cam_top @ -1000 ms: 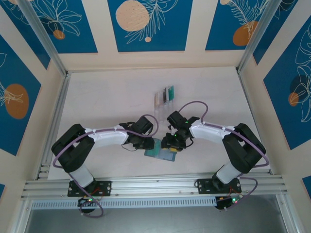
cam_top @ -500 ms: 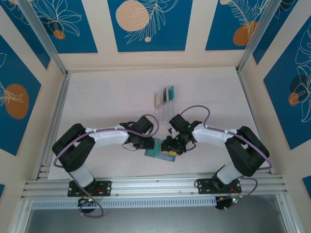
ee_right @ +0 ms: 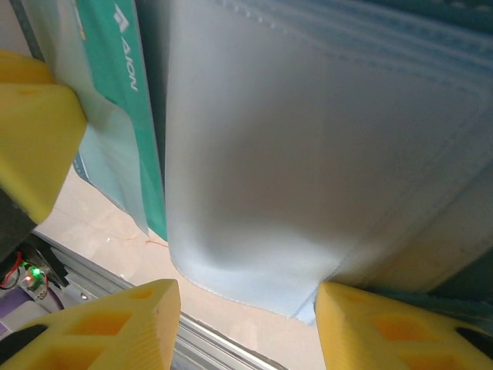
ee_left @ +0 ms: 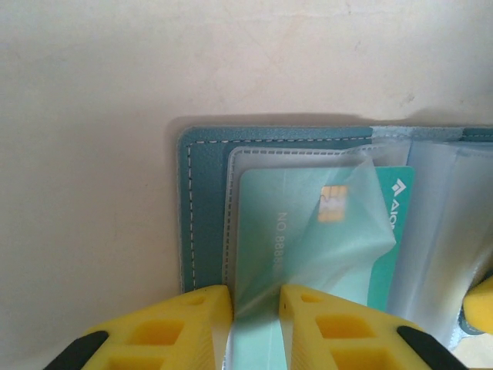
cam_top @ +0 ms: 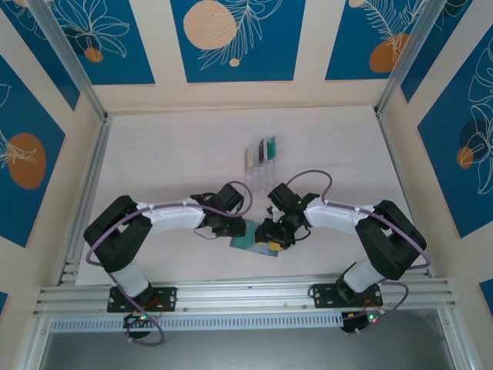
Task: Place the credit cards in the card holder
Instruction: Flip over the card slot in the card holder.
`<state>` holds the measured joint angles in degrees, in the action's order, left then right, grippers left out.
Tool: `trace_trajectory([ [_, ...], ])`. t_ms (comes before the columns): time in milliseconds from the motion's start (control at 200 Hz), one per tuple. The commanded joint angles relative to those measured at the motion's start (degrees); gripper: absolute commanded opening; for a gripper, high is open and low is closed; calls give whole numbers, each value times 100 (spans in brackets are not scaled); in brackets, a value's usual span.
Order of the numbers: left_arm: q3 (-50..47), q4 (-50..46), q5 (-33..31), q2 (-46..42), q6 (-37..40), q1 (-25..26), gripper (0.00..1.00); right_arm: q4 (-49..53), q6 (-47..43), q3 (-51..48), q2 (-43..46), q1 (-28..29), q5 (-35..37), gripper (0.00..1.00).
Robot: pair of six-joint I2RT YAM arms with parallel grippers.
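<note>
The card holder (cam_top: pixel 248 243) lies open on the table between both grippers; its slate-teal cover (ee_left: pixel 203 185) and pale pockets show. A teal-green credit card (ee_left: pixel 308 231) with a gold chip sits partly inside a see-through pocket, its logo end (ee_right: pixel 117 46) sticking out. My left gripper (ee_left: pixel 256 324) (cam_top: pixel 231 226) is part open over that pocket. At the holder's right side my right gripper (ee_right: pixel 248 324) (cam_top: pixel 275 233) stands open, a loose pale pocket leaf (ee_right: pixel 308 154) hanging between its fingers and touching the right one (ee_right: pixel 393 327). More credit cards (cam_top: pixel 269 146) stand in a rack behind.
A clear acrylic slotted rack (cam_top: pixel 259 160) stands just behind the two grippers. The aluminium rail (cam_top: pixel 246 293) runs along the near table edge, close under the holder. The left gripper's yellow finger (ee_right: pixel 31 131) shows beside the card in the right wrist view.
The right gripper's jaws have spread wider and it has shifted slightly toward the near table edge, over the holder. The left gripper has stayed put, still part open over the pocket.
</note>
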<state>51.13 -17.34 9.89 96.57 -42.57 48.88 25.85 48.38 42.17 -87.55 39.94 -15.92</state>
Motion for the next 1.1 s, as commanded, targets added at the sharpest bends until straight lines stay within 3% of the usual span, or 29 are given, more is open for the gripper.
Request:
trace_trajectory([
  [0,-240,-203,-47,490,-83,51,26,-376,76,27,-277,-8,-216,51],
  [455,-323,-170,-42,516,-112,56,25,-1342,145,-93,-86,-339,-560,56],
  [830,-358,-128,-34,512,-125,51,25,-732,-175,166,65,-344,-113,57],
  [1095,-385,-121,-70,479,-154,50,25,-1306,-11,241,-321,-321,-761,58],
])
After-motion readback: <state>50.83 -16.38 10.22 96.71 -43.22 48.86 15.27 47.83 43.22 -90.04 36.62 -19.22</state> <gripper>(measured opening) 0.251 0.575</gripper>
